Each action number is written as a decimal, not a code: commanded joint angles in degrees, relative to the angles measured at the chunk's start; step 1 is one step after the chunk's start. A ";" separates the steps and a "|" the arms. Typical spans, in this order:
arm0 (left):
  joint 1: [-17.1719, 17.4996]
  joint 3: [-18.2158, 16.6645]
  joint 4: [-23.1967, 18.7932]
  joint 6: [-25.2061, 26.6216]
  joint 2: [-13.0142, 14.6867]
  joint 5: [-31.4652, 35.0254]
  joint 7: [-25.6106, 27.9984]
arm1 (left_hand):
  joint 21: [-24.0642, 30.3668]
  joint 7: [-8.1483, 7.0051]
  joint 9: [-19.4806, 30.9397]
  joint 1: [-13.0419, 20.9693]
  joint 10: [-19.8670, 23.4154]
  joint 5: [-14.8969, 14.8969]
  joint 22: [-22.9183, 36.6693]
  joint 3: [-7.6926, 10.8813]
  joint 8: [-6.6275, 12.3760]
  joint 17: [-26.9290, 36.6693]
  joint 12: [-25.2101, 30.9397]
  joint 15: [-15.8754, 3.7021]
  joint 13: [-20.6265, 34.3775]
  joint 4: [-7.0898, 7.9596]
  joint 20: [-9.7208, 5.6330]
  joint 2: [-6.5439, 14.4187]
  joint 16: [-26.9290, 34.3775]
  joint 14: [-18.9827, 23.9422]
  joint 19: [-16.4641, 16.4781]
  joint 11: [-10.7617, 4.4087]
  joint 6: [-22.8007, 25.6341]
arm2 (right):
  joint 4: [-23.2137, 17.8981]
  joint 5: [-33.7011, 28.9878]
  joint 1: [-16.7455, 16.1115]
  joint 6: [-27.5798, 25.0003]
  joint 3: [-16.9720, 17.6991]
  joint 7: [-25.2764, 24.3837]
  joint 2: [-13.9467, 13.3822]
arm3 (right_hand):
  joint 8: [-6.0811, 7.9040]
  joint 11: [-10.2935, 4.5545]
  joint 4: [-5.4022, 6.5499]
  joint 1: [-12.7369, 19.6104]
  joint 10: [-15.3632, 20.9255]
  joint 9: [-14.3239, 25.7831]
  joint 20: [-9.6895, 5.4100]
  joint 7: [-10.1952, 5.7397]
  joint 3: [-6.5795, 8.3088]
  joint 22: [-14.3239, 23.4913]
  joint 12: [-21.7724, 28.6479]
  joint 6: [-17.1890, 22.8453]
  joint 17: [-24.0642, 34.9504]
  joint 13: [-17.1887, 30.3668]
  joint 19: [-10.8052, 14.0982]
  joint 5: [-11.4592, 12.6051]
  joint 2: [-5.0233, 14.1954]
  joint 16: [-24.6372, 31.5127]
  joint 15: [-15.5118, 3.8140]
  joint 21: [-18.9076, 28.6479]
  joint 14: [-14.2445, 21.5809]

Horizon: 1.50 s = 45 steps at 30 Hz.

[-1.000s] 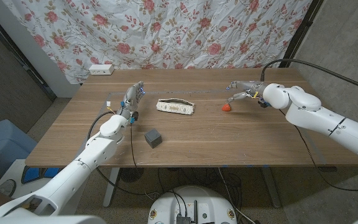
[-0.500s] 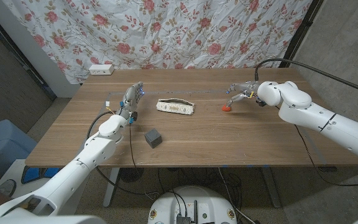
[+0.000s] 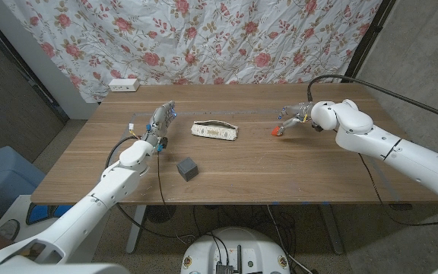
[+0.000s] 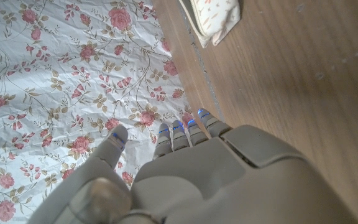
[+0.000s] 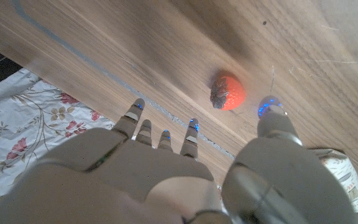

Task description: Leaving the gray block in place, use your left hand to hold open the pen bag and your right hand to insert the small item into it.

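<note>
Wooden table (image 3: pixel 280 171) before a floral curtain (image 3: pixel 204 38), both hands' fingers (image 5: pixel 138 115) spread, holding nothing.

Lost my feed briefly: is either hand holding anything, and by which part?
Nothing is held. The right hand hovers open by the small red item; the left hand is empty.

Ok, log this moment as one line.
left hand open, beside pen bag | right hand open over strawberry | gray block untouched

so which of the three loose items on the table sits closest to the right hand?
The small red strawberry-like item, just off the right hand. The pen bag and gray block lie much farther left.
</note>
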 commanded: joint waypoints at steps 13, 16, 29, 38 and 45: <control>0.51 -0.19 0.10 0.75 -0.47 -1.15 0.11 | -0.04 0.27 0.18 0.39 0.28 -0.45 0.33 0.76 -0.06 0.22 -0.10 -0.37 0.24 0.00 0.23 4.39 -0.17 0.34 0.29 0.09 0.03 | 3.59 -1.94 -1.16 0.37 -0.88 -3.56 2.03 | 2.14 -0.67 0.07 3.57 0.52 0.54 -0.69 -1.57 1.82 0.21 0.69 3.21 0.45 0.15 1.31 0.66 1.85 1.10 -0.80 0.30 0.83; 0.37 -0.09 0.36 0.66 -0.54 -1.26 -0.25 | -0.04 0.29 0.18 0.35 0.27 -0.47 0.33 0.83 -0.05 0.23 -0.11 -0.29 0.24 0.01 0.27 4.38 -0.16 0.36 0.31 0.08 0.05 | 3.71 -2.08 -1.54 0.51 -0.77 -5.06 2.17 | 2.89 -1.04 0.11 4.12 1.58 0.59 -0.93 -2.13 1.91 0.21 1.08 4.63 0.52 0.16 1.91 0.68 1.91 1.41 -1.27 0.42 1.52; 0.19 0.11 0.91 1.27 -0.77 -1.76 -0.41 | -0.06 0.28 0.19 0.24 0.28 -0.52 0.34 1.03 -0.05 0.24 -0.12 -0.34 0.24 0.01 0.27 4.33 -0.15 0.40 0.34 0.19 0.02 | 4.92 -3.27 -2.19 0.11 -1.09 -9.37 3.30 | 6.14 -2.63 -0.24 7.81 4.34 0.53 -1.88 -3.87 2.45 0.20 1.58 11.16 0.60 0.05 4.36 0.05 1.78 2.26 -2.74 0.66 3.90; -0.71 0.59 2.00 1.39 -1.06 -1.79 -1.20 | -0.08 0.30 0.19 0.14 0.25 -0.55 0.34 1.16 -0.06 0.25 -0.14 -0.34 0.24 0.03 0.25 4.29 -0.16 0.38 0.35 0.05 -0.01 | 5.37 -3.60 -2.81 0.47 -0.95 -12.13 3.29 | 8.23 -3.88 -0.16 10.35 6.88 0.77 -2.64 -4.08 2.71 0.20 2.06 15.10 0.65 -0.03 6.18 -0.54 1.72 2.91 -3.77 0.78 5.87; -0.92 0.71 2.15 1.72 -1.07 -1.85 -1.22 | -0.09 0.29 0.19 0.05 0.27 -0.57 0.35 1.25 -0.06 0.26 -0.14 -0.29 0.25 0.05 0.26 4.25 -0.16 0.37 0.35 0.10 -0.04 | 5.51 -3.59 -3.33 1.08 -0.81 -14.02 3.29 | 9.99 -4.43 0.05 11.70 8.32 0.97 -3.14 -4.08 2.69 0.20 2.17 18.58 0.75 -0.08 7.53 -0.87 1.72 3.27 -4.54 0.86 6.94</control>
